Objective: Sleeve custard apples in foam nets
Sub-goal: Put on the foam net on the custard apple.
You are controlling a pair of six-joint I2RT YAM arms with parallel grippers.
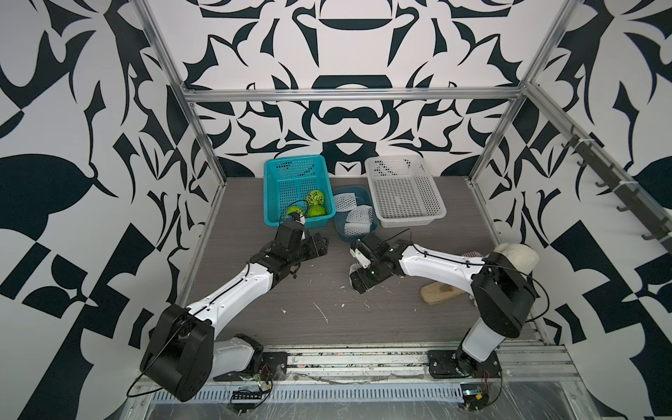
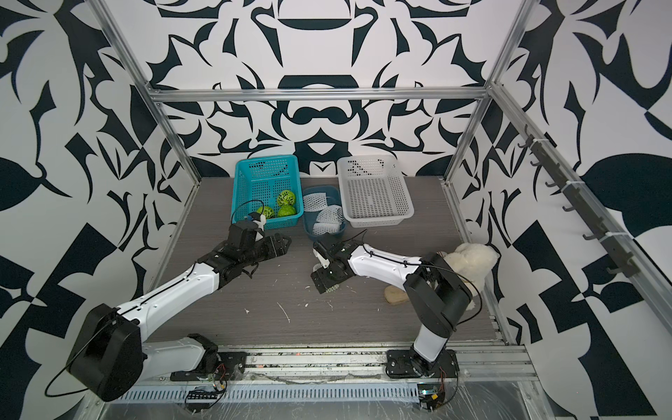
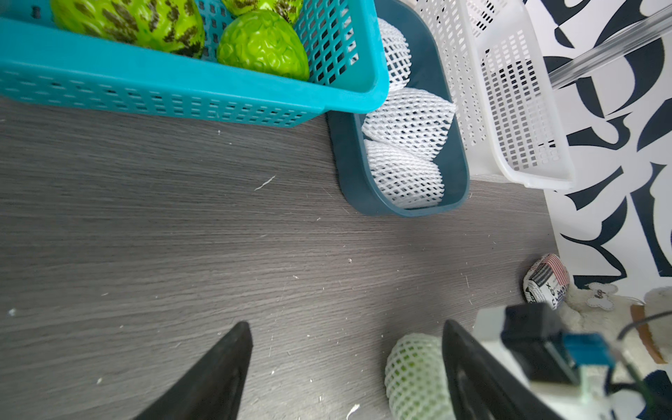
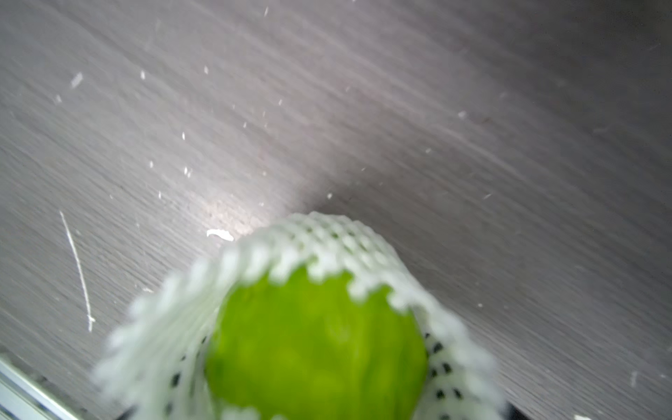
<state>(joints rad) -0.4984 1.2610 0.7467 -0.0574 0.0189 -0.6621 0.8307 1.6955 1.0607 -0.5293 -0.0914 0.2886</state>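
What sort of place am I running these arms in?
Most likely a lab robot test cell, not a packing house: an aluminium frame encloses the table, black-and-white patterned panels line the walls, and the left arm and right arm are bolted to a front rail.

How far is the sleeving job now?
Done: one bright green custard apple sits in a white foam mesh net. In hand: that one, at the right gripper; grip unclear. Left: three bare apples in the teal perforated basket, three nets in the dark blue tray.
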